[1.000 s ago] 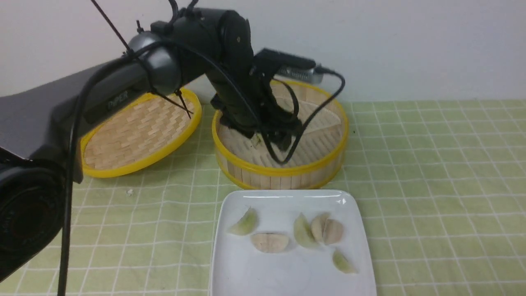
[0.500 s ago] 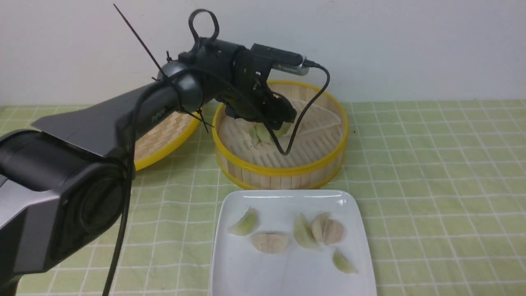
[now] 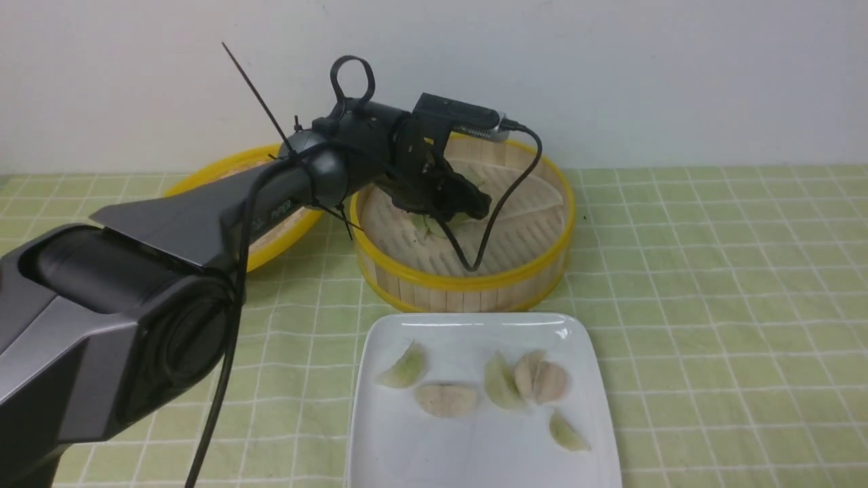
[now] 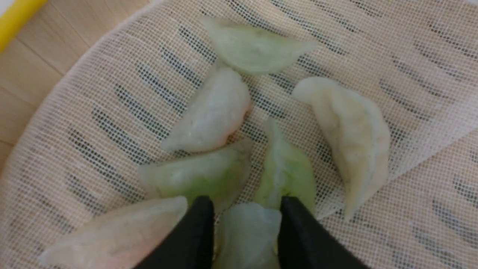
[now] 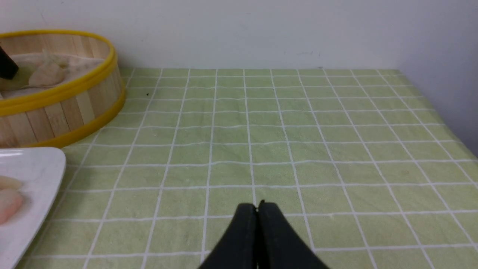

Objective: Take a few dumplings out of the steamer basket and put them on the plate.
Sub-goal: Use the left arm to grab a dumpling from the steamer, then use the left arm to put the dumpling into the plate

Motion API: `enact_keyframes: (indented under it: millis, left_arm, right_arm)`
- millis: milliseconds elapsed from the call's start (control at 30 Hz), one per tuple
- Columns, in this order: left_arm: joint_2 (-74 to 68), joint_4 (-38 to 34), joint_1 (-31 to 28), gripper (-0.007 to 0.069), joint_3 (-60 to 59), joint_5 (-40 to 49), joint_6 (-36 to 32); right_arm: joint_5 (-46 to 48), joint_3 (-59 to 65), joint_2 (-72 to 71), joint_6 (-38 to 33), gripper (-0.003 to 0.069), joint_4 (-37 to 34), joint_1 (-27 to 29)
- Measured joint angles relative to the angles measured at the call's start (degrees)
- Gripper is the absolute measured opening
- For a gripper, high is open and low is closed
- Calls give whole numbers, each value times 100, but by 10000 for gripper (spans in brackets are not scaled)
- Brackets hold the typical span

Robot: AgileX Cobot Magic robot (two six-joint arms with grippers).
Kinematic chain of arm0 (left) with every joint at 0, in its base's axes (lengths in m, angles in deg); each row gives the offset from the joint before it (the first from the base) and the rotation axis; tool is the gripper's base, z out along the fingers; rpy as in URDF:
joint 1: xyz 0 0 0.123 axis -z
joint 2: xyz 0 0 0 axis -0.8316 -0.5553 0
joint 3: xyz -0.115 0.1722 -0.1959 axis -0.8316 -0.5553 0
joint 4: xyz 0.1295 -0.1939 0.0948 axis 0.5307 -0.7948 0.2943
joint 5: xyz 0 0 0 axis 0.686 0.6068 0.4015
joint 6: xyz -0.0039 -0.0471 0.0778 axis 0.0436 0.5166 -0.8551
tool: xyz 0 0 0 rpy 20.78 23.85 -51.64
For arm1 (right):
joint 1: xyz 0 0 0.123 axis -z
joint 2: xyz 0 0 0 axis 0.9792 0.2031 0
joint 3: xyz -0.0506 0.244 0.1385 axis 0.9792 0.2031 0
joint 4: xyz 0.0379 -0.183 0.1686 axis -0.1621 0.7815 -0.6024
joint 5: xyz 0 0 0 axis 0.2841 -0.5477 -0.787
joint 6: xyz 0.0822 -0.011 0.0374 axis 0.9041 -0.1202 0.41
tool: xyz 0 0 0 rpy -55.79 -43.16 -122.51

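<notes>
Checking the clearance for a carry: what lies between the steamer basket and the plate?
Nothing but a thin strip of tablecloth: the steamer basket stands just behind the plate, as the front view shows.

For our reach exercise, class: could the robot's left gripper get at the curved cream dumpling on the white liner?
Probably yes, but the left gripper has a pale green dumpling between its fingers, so likely not before releasing that.

Six dumplings (image 3: 445,400) are sitting on one plate (image 3: 475,451).
One steamer basket (image 3: 468,281) is holding seemingly at least seven more; one woven lid (image 3: 285,244) is leaning nearby.
</notes>
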Motion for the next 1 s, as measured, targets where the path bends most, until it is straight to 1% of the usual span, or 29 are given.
enact_keyframes:
  millis: [167, 300, 333, 533, 567, 700, 767, 800, 833, 900, 1000]
  left_arm:
    - [46, 5, 0, 197, 6, 116, 0]
    - [393, 17, 0, 197, -25, 776, -6]
    - [420, 33, 0, 197, -25, 804, -19]
    - [1657, 103, 0, 197, -25, 2037, -341]
    - [1738, 61, 0, 197, -25, 2136, -371]
    - [2433, -259, 0, 197, -14, 3323, -641]
    - [2594, -440, 0, 197, -41, 3615, -758]
    - [2722, -636, 0, 197, -190, 3665, -860]
    - [2745, -636, 0, 197, -190, 3664, -860]
    - [3023, -1026, 46, 197, -812, 3664, -1037]
    - [3283, -1277, 224, 197, -1812, 3664, -1235]
  right_arm:
    - [0, 0, 0, 0, -15, 0, 0]
    - [0, 0, 0, 0, -15, 0, 0]
    - [0, 0, 0, 0, -15, 0, 0]
    - [0, 0, 0, 0, -15, 0, 0]
    - [0, 0, 0, 0, -15, 0, 0]
    - [0, 0, 0, 0, -15, 0, 0]
    - [-7, 0, 0, 0, -15, 0, 0]
    - [-7, 0, 0, 0, -15, 0, 0]
    - [-7, 0, 0, 0, -15, 0, 0]
    - [-7, 0, 0, 0, -15, 0, 0]
    - [-7, 0, 0, 0, -15, 0, 0]
